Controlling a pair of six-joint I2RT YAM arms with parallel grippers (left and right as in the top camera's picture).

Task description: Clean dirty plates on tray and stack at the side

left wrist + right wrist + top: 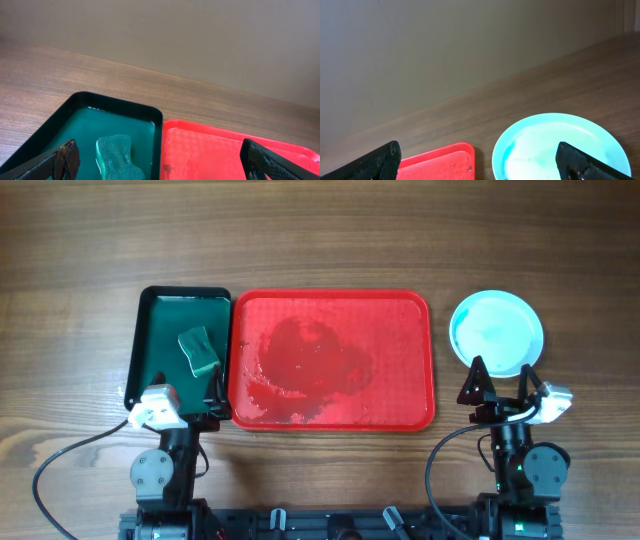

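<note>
Wood worktop [320, 240]; red tray [400, 320] wet, smeary; pale blue plate [497, 330] just right of it; sponge [198, 350] in green tray [160, 315]; left end effector [172, 395], right end effector [502, 372] both released, empty

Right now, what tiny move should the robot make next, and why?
Probably just stop here, I think. The red tray has only wet smears on it; the plates sit beside it, looking clean; the sponge lies in the green tray; the left claw and right claw are open and empty.
</note>
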